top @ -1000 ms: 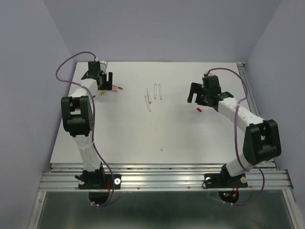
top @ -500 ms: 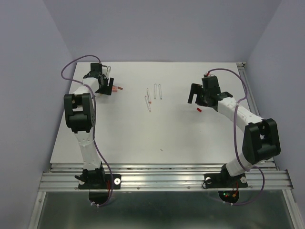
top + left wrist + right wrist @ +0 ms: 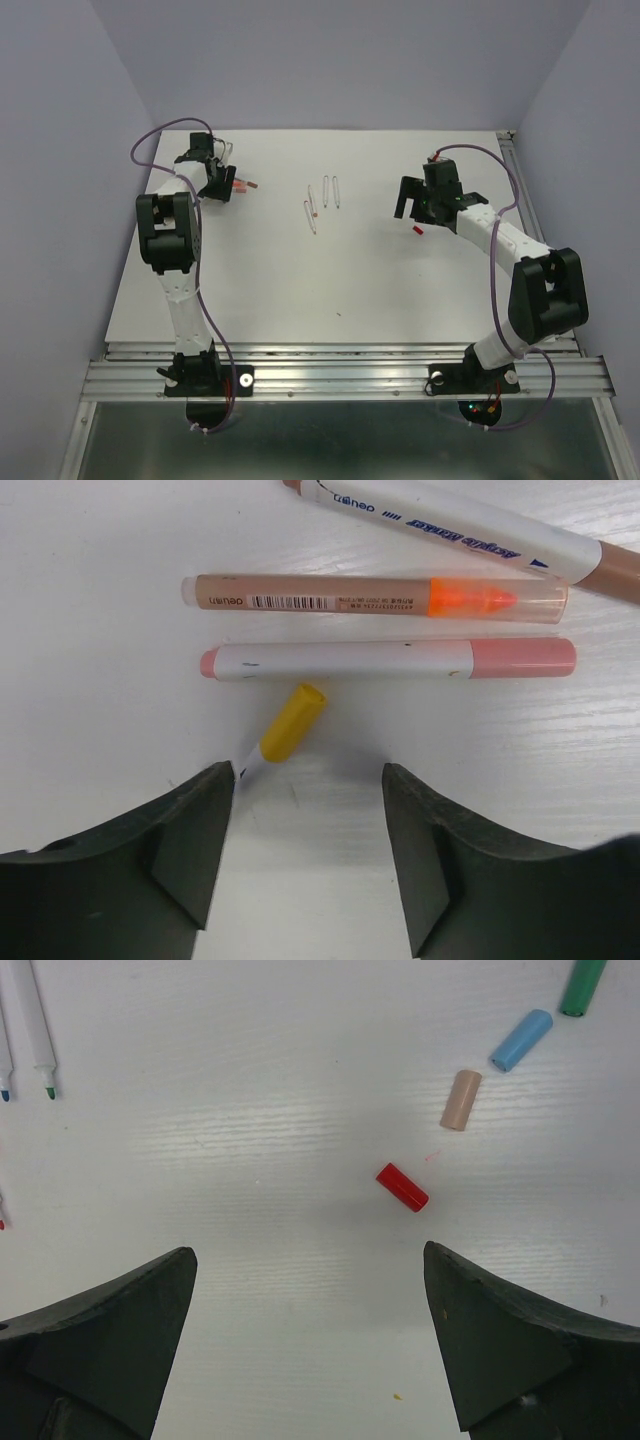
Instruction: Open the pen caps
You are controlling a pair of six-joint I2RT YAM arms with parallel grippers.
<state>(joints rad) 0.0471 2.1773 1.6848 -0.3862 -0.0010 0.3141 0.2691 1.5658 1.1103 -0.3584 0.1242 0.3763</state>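
Observation:
In the left wrist view, a pen with a yellow cap (image 3: pixel 290 723) lies slanted, its white body running under my left finger. Beyond it lie a white pen with a pink cap (image 3: pixel 520 657), an orange marker under a clear cap (image 3: pixel 495 599), and one more white pen (image 3: pixel 450 525). My left gripper (image 3: pixel 308 772) (image 3: pixel 218 180) is open just short of the yellow cap, with nothing between its fingers. My right gripper (image 3: pixel 310 1255) (image 3: pixel 412 200) is wide open over bare table. Loose red (image 3: pixel 402 1187), tan (image 3: pixel 461 1099), blue (image 3: pixel 520 1039) and green (image 3: pixel 582 985) caps lie ahead of it.
Four uncapped thin white pens (image 3: pixel 322 198) lie at the middle back of the white table (image 3: pixel 330 280). Three of their tips show in the right wrist view (image 3: pixel 40 1035). Purple walls close in the back and both sides.
My left gripper's jaws have narrowed somewhat, and its wrist has turned and shifted slightly over the capped pens. The right arm has not moved.

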